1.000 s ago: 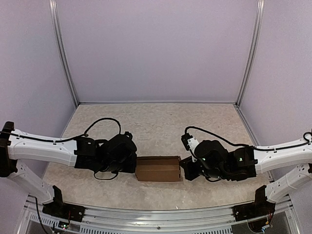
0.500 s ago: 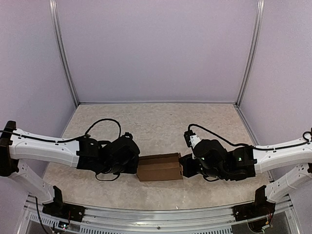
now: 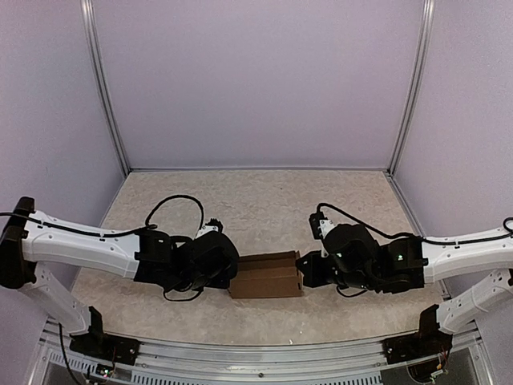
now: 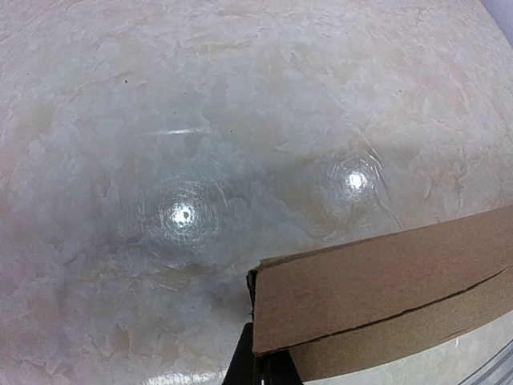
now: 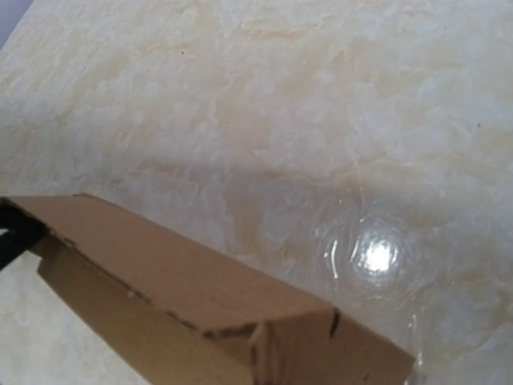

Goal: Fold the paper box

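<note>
Seen from above, the paper box (image 3: 267, 275) lies as an open, slim brown carton on the pale worktop (image 3: 264, 200), near its front edge and midway between the two arms. The left arm (image 3: 80, 247) reaches in from the left and the right arm (image 3: 465, 253) from the right. The left jaws meet the box's left end and the right jaws its right end. The left pair is clenched, but the dark wrist hides the right pair, so I cannot tell whether that one is clenched or released. From the left wrist, the box (image 4: 385, 289) fills the lower right corner with a seam running along its length. One dark finger (image 4: 260, 365) touches its near end at the bottom edge. From the right wrist, the box (image 5: 184, 297) runs from the left edge to the bottom, its near corner creased. A dark part (image 5: 12, 233) touches the far end, and the right jaws themselves are out of sight.
</note>
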